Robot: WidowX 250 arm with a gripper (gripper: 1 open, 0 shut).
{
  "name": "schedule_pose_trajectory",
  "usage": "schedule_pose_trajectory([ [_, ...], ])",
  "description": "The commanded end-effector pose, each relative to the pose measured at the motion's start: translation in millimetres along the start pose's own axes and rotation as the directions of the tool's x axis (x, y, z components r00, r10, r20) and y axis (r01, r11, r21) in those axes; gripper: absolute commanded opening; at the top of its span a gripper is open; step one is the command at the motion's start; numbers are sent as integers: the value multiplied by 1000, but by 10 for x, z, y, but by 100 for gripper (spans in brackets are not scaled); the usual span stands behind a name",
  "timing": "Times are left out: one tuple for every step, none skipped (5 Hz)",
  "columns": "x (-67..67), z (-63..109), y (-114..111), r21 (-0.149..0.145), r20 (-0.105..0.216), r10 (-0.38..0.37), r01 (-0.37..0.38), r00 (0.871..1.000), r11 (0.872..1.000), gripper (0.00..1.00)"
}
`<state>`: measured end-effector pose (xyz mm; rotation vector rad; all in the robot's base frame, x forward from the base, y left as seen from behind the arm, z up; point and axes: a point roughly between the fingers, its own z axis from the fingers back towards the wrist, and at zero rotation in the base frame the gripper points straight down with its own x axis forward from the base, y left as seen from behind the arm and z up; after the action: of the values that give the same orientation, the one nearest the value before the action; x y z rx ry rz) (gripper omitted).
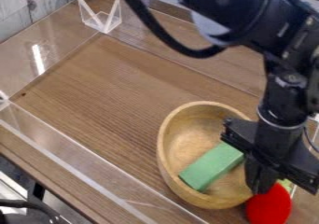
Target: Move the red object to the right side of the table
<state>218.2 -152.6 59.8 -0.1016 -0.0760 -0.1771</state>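
A single view, named camera, covers the scene. The viewpoint is raised above the brown wood-grain tabletop (93, 92) and faces obliquely downward across it. The black robot arm with grey joints (230, 22) extends from the top edge into the right half of the frame. The round light wooden bowl (178, 144) lies right of centre in the lower half, at close range. The clear acrylic holder (103, 16) appears smaller, at the far upper left. With one view, no overlap exists.
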Motion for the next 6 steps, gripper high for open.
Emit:
schedule_pose_trajectory([
  [64, 220, -82, 26, 20, -29, 29, 999, 999, 0],
  [107, 375, -86, 58, 19, -52, 51, 998, 997, 0],
  [249, 464, -28, 87, 20, -45, 43, 999, 995, 0],
  [378, 454, 26, 97, 24, -37, 35, 999, 995, 0],
  [401, 460, 34, 118, 21, -9, 7, 1000, 993, 0],
  [417, 466, 39, 136, 18, 23, -25, 1000, 990, 0],
])
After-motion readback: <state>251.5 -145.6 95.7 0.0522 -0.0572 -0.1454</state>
